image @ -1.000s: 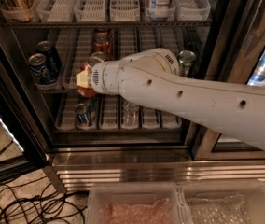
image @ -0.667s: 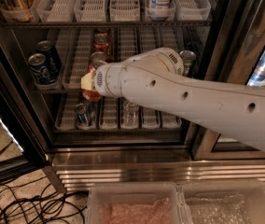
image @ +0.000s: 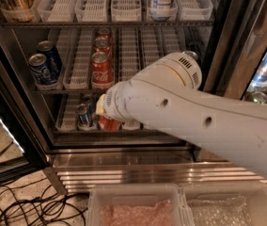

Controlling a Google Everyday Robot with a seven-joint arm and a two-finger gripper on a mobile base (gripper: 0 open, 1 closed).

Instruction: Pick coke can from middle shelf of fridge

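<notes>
My gripper (image: 100, 108) sits at the front of the fridge (image: 124, 172), just below the front edge of the middle shelf (image: 53, 90). On that shelf, the front coke can (image: 102, 69) stands directly above my gripper, with two more coke cans (image: 102, 46) in the same lane behind it. Two further cans (image: 40, 68) stand at the shelf's left end. On the bottom shelf (image: 67, 126), a can (image: 83, 116) stands left of my gripper. Two bins (image: 133, 188) lie side by side in front of the fridge, with cables (image: 25, 206) to their left.
</notes>
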